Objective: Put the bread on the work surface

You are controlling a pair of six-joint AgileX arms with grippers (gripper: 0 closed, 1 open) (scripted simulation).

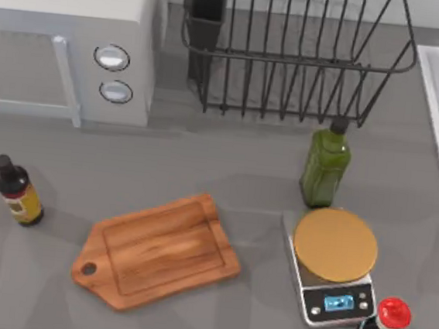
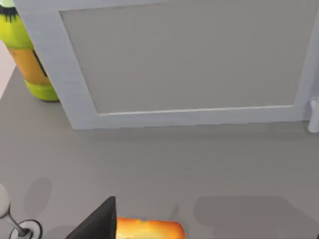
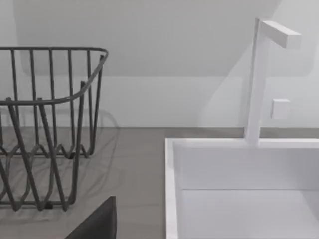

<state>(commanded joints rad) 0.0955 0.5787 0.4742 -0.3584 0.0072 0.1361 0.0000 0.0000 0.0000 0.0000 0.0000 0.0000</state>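
Bread [image 2: 148,229], golden-yellow with a browner crust, sits at the bottom edge of the left wrist view, on the grey counter [image 2: 199,169] and just beside one dark finger of the left gripper [image 2: 97,224]; I cannot tell whether this gripper is open or closed. From above, the wooden board [image 1: 157,250] lies at the lower centre, with the scale [image 1: 333,265] to its right.
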